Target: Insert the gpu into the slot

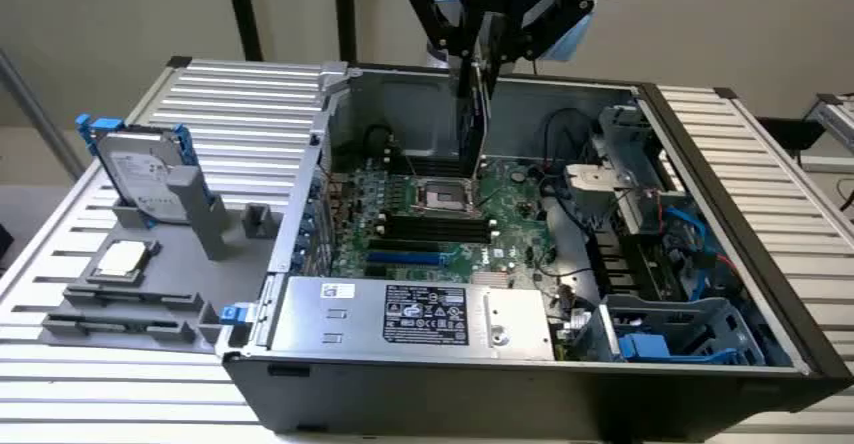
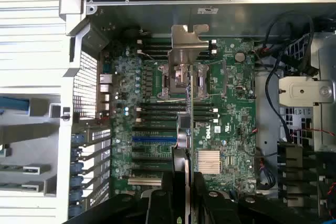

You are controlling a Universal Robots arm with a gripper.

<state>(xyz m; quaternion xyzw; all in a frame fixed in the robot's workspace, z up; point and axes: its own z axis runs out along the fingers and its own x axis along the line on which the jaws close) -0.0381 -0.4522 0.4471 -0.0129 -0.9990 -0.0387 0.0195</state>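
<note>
One gripper (image 1: 481, 34) has its jaws clamped on the upper end of the gpu (image 1: 471, 114), which hangs upright over the motherboard (image 1: 514, 209), well apart from the blue slot (image 1: 404, 260); a stiff, light, fragile card, I judge, best gripped on its edges.

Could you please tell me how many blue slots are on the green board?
1: the blue slot lies among black slots on the board; the card held upright above may hide more.
</note>
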